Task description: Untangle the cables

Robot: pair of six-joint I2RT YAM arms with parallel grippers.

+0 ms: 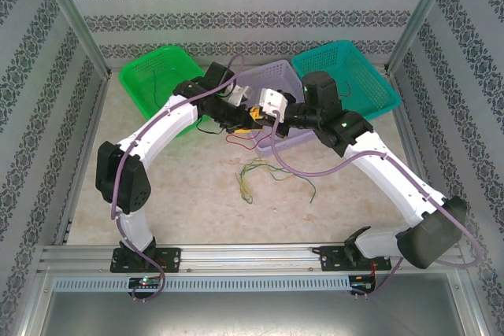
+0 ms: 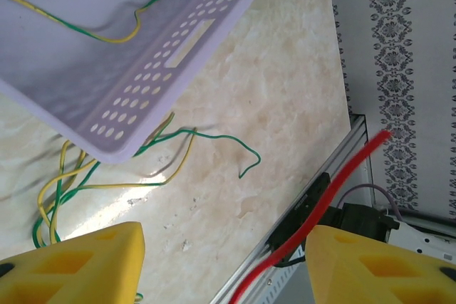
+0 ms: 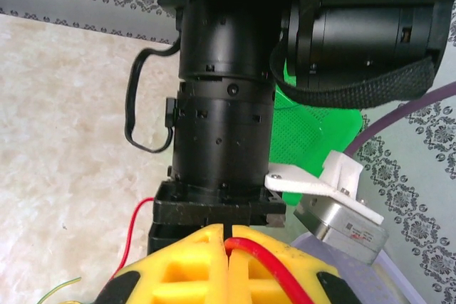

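Left gripper (image 2: 226, 254): fingers wide apart, red cable (image 2: 322, 197) running loose between them.
Right gripper (image 3: 226, 253): clamped on that red cable.
Green-yellow cables (image 1: 252, 172): tangled on table (image 1: 181, 194), near side of lavender basket (image 2: 178, 55).

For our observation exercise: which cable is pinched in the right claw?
The red cable, clamped in the right claw; the yellow and green cables lie loose.
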